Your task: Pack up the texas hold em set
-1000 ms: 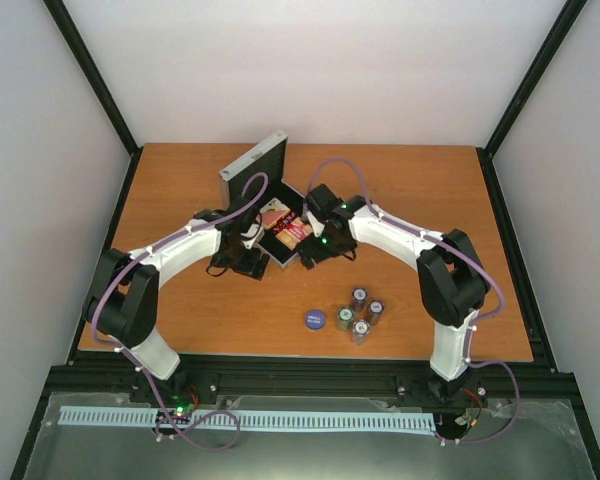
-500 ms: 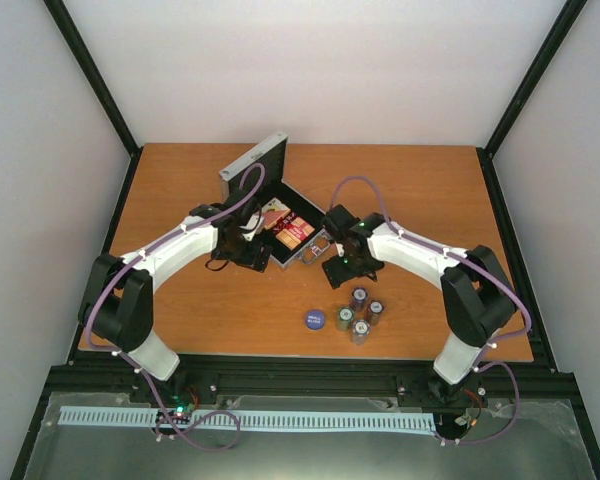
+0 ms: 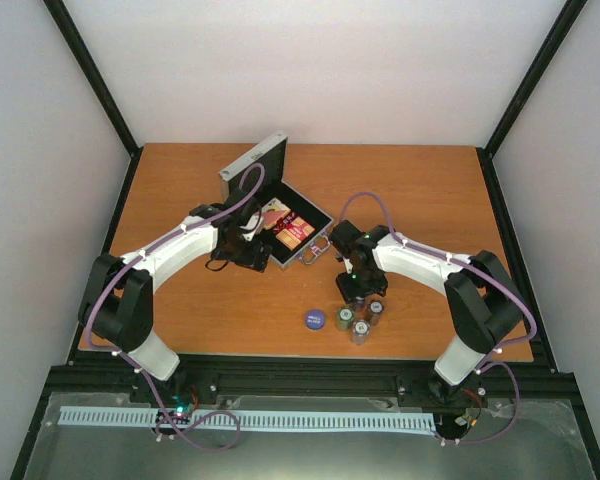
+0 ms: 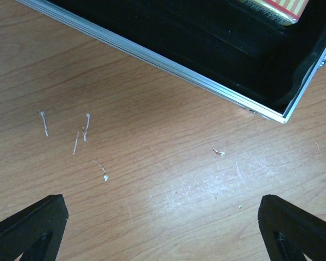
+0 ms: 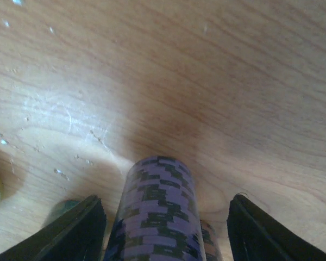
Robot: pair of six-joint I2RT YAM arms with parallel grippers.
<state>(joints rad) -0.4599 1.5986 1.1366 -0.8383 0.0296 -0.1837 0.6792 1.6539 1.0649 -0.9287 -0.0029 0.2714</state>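
Note:
The silver case (image 3: pixel 255 162) stands open at the table's middle left, and its black-lined base (image 3: pixel 318 218) holds red-orange card decks (image 3: pixel 292 230). My left gripper (image 3: pixel 242 250) is open and empty above the wood just beside the base's near-left rim (image 4: pixel 168 60); a deck corner (image 4: pixel 277 8) shows at the top. My right gripper (image 3: pixel 357 292) is open, its fingers (image 5: pixel 70 228) on either side of a purple chip stack (image 5: pixel 157 212), with gaps on both sides. Three more chip stacks (image 3: pixel 360 330) stand just in front. The blue disc (image 3: pixel 314 319) lies to their left. I cannot make out the dice.
The raised case lid leans back toward the far left. A green chip stack (image 5: pixel 68 206) sits close to my right gripper's left finger. Black frame posts and white walls bound the table on three sides.
My right arm has swung from the case's right edge toward the near side and come down around the purple chip stack. My left arm has shifted slightly and then stayed by the case.

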